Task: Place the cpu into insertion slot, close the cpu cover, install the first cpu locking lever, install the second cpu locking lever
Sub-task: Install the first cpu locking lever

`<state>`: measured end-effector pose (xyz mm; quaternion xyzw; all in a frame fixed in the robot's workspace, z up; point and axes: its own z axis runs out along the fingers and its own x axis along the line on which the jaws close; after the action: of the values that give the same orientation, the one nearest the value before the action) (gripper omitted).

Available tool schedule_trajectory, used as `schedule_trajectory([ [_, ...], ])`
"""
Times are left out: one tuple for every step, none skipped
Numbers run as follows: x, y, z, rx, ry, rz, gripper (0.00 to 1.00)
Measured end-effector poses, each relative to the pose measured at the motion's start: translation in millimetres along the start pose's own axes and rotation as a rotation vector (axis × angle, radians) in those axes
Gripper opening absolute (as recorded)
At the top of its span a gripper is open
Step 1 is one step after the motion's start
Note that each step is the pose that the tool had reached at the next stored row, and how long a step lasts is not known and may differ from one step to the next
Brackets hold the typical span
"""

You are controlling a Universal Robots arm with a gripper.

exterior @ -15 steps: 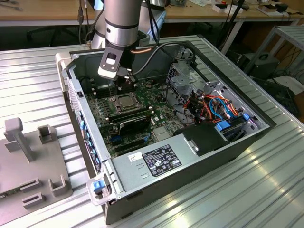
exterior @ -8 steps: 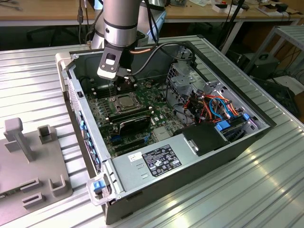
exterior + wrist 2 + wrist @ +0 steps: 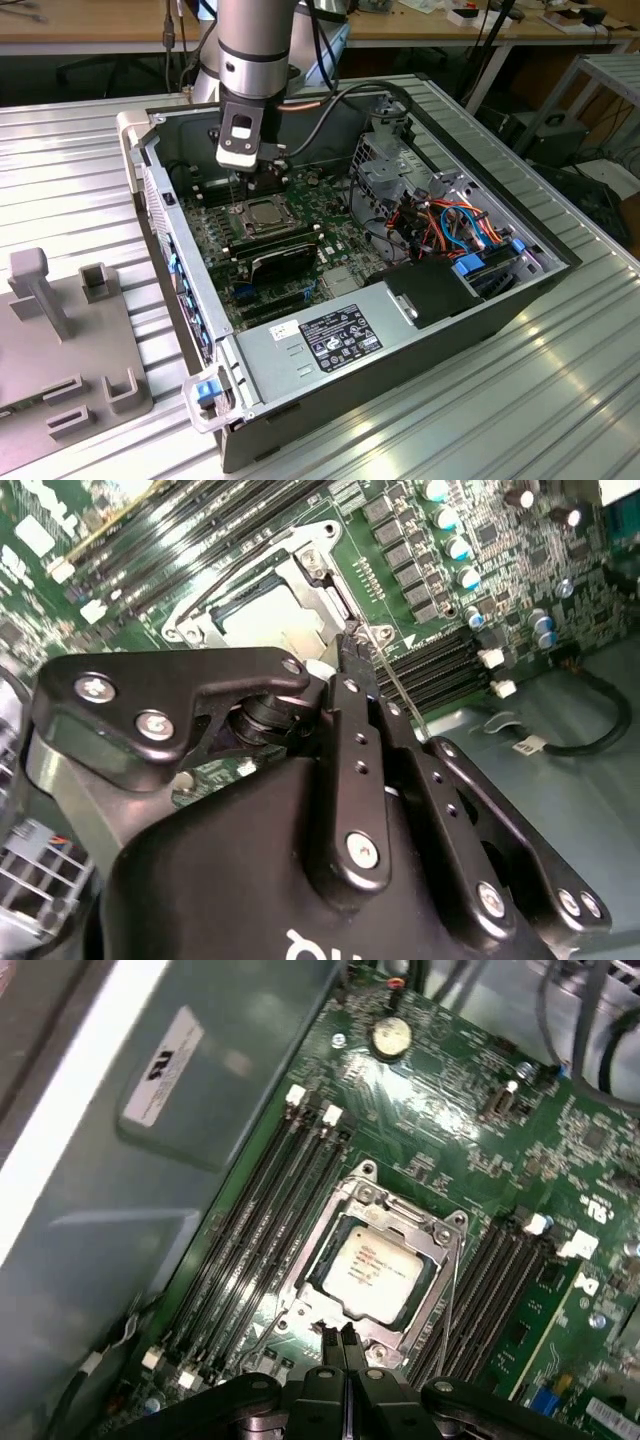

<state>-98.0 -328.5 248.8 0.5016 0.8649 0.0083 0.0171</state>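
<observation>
No print can be read anywhere. A black label (image 3: 340,338) with small white print and symbols lies on the power supply (image 3: 265,372), on the near side in the exterior view. In the first wrist view, a white sticker (image 3: 160,1065) with dark marks sits on the grey case wall (image 3: 120,1240). Faint, unreadable lines of print cross the top of the cpu (image 3: 372,1268).

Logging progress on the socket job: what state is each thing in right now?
cpu cover: closed.
cpu: seated flat, framed by the cover.
locking lever: beside the fingertips; latched or not, cannot tell.
gripper: shut, tips at the cover's edge.
computer case: open, side panel off.
</observation>
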Motion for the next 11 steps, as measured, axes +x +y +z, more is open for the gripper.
schedule_trajectory([
  [0.0,0.0,0.0,-0.0004,0.0006,-0.02,0.11],
  [0.1,-0.2,0.0,-0.0006,0.0009,-0.03,0.11],
  [0.8,-1.5,-0.1,-0.0008,0.001,-0.034,0.11],
  [1.5,-2.6,-0.1,-0.0008,0.0012,-0.034,0.11],
  [2.1,-3.6,-0.2,-0.0008,0.0012,-0.034,0.11],
  [2.6,-4.5,-0.2,-0.0008,0.0012,-0.034,0.11],
  [3.1,-5.4,-0.2,-0.0008,0.0012,-0.034,0.11],
  [3.6,-6.4,-0.3,-0.0008,0.0012,-0.035,0.11],
  [4.8,-8.4,-0.4,-0.0008,0.0013,-0.036,0.11],
  [6.1,-10.6,-0.5,-0.0008,0.0013,-0.037,0.11],
  [7.3,-12.8,-0.6,-0.0009,0.0013,-0.039,0.11],
])
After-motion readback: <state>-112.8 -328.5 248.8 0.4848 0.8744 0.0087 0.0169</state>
